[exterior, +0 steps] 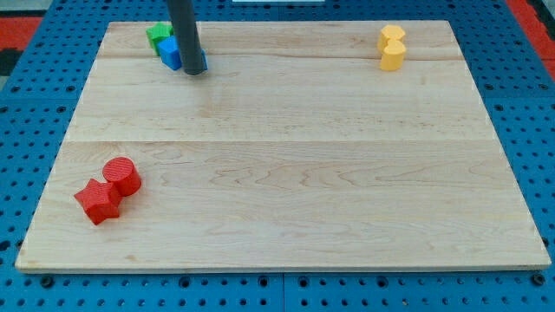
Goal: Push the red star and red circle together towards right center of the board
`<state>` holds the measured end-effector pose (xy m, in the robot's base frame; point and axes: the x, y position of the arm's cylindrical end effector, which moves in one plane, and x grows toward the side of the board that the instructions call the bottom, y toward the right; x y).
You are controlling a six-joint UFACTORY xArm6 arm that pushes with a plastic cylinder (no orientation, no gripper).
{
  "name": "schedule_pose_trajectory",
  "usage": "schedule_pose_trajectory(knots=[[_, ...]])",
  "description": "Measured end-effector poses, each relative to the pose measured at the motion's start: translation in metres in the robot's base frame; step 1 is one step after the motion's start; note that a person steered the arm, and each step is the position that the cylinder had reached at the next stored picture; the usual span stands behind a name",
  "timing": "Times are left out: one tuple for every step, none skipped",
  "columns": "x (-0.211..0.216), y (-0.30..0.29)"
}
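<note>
The red star (97, 201) lies near the board's bottom left corner. The red circle (123, 176) touches it on its upper right side. My rod comes down from the view's top and my tip (195, 71) rests on the board near the top left, far from both red blocks. The tip sits right beside a blue block (172, 52), which the rod partly hides.
A green block (158, 35) sits against the blue one at the top left. Two yellow blocks (392, 48) stand touching each other near the top right. The wooden board (286, 165) lies on a blue pegboard.
</note>
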<state>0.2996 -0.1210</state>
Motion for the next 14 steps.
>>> schedule_pose_trajectory(knots=[[0.009, 0.032], [0.074, 0.065], [0.165, 0.097], [0.247, 0.083], [0.288, 0.009], [0.284, -0.031], [0.276, -0.042], [0.273, -0.04], [0.286, -0.052], [0.306, -0.078], [0.306, -0.116], [0.293, -0.121], [0.274, -0.12], [0.264, -0.087]])
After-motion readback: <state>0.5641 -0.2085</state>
